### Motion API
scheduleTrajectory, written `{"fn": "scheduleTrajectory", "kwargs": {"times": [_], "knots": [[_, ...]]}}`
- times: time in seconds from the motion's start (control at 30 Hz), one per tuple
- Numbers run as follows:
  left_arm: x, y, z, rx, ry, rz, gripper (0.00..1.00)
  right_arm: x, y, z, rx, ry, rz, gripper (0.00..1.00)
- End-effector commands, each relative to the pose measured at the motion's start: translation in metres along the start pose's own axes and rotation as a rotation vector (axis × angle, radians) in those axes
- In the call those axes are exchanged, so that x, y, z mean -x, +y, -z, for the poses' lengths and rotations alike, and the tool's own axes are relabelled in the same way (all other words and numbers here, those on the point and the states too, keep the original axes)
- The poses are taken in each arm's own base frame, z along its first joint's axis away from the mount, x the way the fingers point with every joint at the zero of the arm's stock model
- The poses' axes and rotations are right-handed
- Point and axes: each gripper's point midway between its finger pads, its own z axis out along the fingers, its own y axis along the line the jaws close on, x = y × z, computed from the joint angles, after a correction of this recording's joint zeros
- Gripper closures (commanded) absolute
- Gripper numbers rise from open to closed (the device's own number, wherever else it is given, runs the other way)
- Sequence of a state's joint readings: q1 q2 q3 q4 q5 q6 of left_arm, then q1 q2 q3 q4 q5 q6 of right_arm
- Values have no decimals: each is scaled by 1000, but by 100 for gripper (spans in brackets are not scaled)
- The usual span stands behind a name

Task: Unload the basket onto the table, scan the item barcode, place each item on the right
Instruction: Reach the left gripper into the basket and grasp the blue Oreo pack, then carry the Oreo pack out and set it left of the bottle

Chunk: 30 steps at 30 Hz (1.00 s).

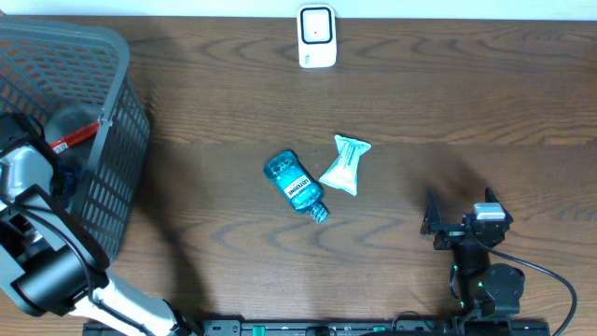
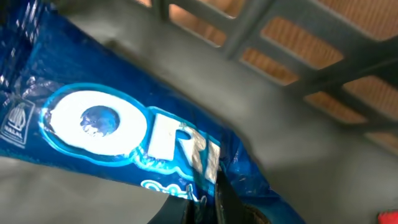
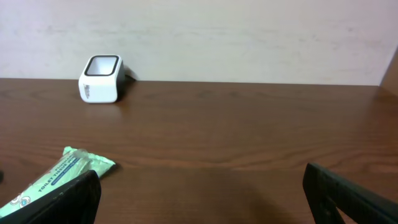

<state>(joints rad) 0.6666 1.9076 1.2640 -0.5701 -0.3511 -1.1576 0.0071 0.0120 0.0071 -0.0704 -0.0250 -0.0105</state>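
**Left end effector closed on an Oreo packet inside the basket**

The Oreo packet [image 2: 124, 137] lies in the grey mesh basket [image 1: 103, 140] at the left end of the worktop [image 1: 466, 103]. The left end effector [image 2: 214, 202] is closed narrow, apparently pinching a fold of wrapper at the packet's near edge. So thin a pinch on slick film is judged liable to slip or tear on lifting, and the packet could catch on the basket wall. No barcode shows on the visible face. If it lies underneath, the packet would need turning before the scanner [image 1: 316, 35], which stands well apart at the far edge. The right end effector [image 3: 202, 199] stands wide and empty near the front right. A mouthwash bottle [image 1: 297, 185] and a small wrapped packet lie close together mid-worktop, on the likely path. Hidden: in the overhead view the arm covers the grip. The left wrist view is blurred and cuts off the packet's ends. A red-marked object [image 1: 75, 138] in the basket cannot be identified.
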Motion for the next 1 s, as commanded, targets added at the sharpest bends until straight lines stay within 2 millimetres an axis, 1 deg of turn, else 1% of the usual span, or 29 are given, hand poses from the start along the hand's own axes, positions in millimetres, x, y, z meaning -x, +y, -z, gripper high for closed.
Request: {"fn": "scheduleTrajectory", "kwargs": {"times": [0.0,0.1,0.17,0.23,0.27,0.33,0.4,0.43,0.5,0.53,0.57,0.6,0.7,0.77,0.83,0.87,0.9,0.93,0.97], "knots": [[21,-12,42,-110,-17,-44,92,-1,0,0,-1,0,-9,1],[43,-29,97,-273,-39,-51,93,-1,0,0,-1,0,-9,1],[63,-34,146,-399,-77,-26,93,-1,0,0,-1,0,-9,1],[80,-31,191,-510,-114,15,92,-1,0,0,-1,0,-9,1],[86,-28,212,-563,-127,31,92,-1,0,0,-1,0,-9,1],[95,-19,260,-702,-144,61,93,-1,0,0,-1,0,-9,1],[94,-11,302,-836,-133,64,93,-1,0,0,-1,0,-9,1],[89,-8,323,-910,-115,51,93,-1,0,0,-1,0,-9,1],[68,-8,359,-1048,-54,-23,93,-1,0,0,-1,0,-9,1],[53,-10,377,-1120,-14,-82,93,-1,0,0,-1,0,-9,1],[38,-11,390,-1175,27,-136,93,-1,0,0,-1,0,-9,1],[18,-13,403,-1226,77,-199,93,-1,0,0,-1,0,-9,1],[-38,-15,428,-1315,159,-416,92,-1,0,0,-1,0,-9,1],[-83,-15,439,-1363,171,-627,93,-1,0,0,-1,0,-9,1],[-128,-12,442,-1389,170,-847,93,-1,0,0,-2,0,-9,1],[-151,-9,438,-1382,163,-960,93,-1,0,0,-1,0,-9,1],[-169,-6,432,-1364,155,-1056,93,-1,0,0,-1,0,-9,1],[-191,0,421,-1326,138,-1185,93,-1,0,0,-1,0,-9,1],[-208,5,405,-1265,126,-1290,93,-1,0,0,-1,0,-9,1]]}}
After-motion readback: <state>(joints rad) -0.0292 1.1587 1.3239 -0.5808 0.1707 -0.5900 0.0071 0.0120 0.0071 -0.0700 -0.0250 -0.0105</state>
